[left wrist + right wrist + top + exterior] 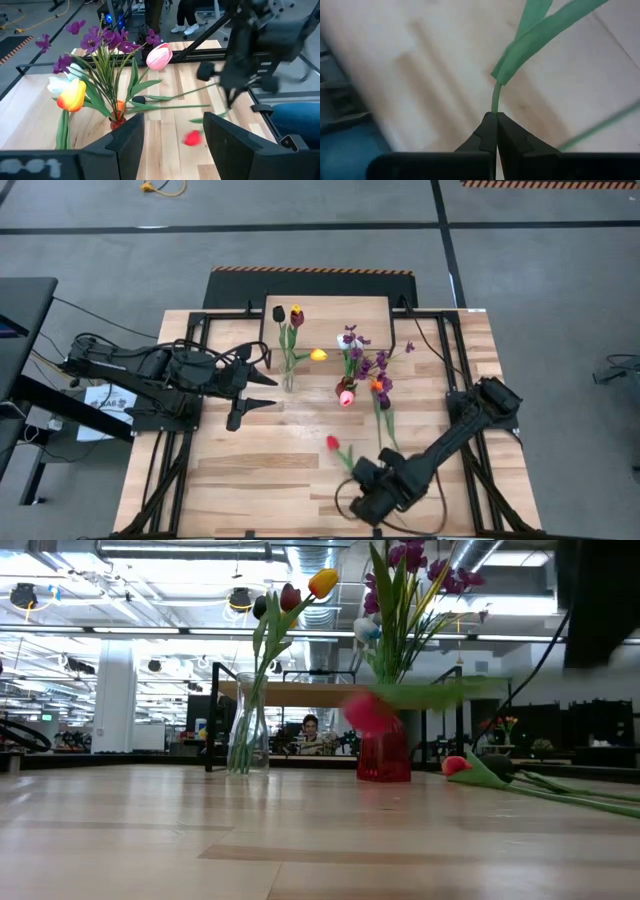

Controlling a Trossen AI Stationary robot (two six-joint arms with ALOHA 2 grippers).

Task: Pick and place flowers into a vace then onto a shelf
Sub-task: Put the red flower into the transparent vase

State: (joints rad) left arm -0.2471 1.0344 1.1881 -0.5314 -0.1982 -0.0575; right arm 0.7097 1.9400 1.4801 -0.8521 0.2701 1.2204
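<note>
Right gripper (496, 131) clenched on the thin green stem of a red tulip (333, 442); in the right wrist view the two dark fingers meet with the stem pinched between them, a folded leaf just beyond. In the high view this gripper sits at the near edge of the tabletop (250, 470), right of centre, and the red tulip head lies a little farther in and to the left. In the low view the head is a red blur in front of the red vase (384, 756), lifted clear of the wood.

Left gripper (262, 391) released, fingers spread apart, hovering left of centre and pointing toward the clear glass vase (288, 380). Its fingers hold nothing.

Clear glass vase stands upright just near of the shelf (325, 315), holding three tulips: dark, red and yellow heads on green stems (290, 597).

Red vase to the right of the clear one, apart from it, carries purple sprigs (356, 342), a white tulip and a pink tulip (159, 56); stems fan outward.

An orange tulip (456, 765) and a dark tulip lie flat on the tabletop to the right of the red vase, stems running right.

Shelf at the far middle of the tabletop, a light-wood board on black legs; its top carries no vase.

Beyond the tabletop, in the low view, a person (311, 734) sits in the room behind.
</note>
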